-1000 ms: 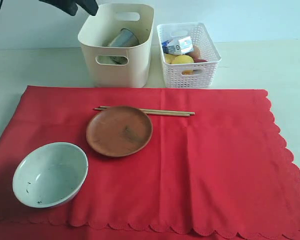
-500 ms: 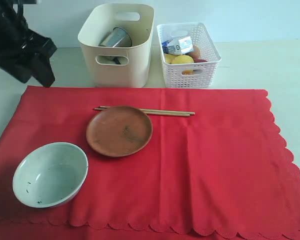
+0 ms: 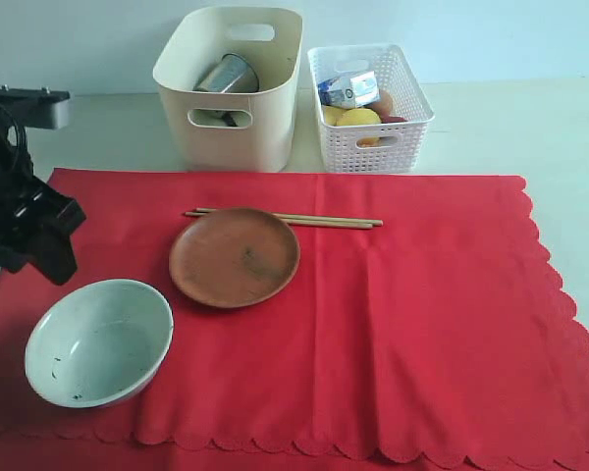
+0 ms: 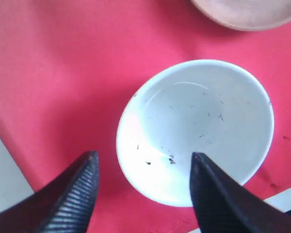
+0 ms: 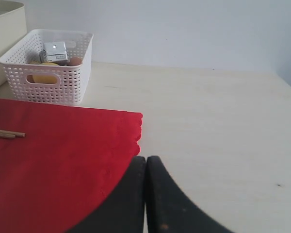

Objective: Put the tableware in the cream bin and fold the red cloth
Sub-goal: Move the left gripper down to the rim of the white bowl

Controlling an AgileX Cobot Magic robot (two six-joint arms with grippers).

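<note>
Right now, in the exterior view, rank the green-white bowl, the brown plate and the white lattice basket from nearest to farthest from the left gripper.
From the left gripper:
1. green-white bowl: close by, at the front left of the red cloth.
2. brown plate: to the right, mid-cloth.
3. white lattice basket: far right, behind the cloth.

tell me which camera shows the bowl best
The left wrist view: the bowl is seen large from above, with the dark specks inside clear. The exterior view shows it smaller, on the red cloth. The right wrist view misses it.
</note>
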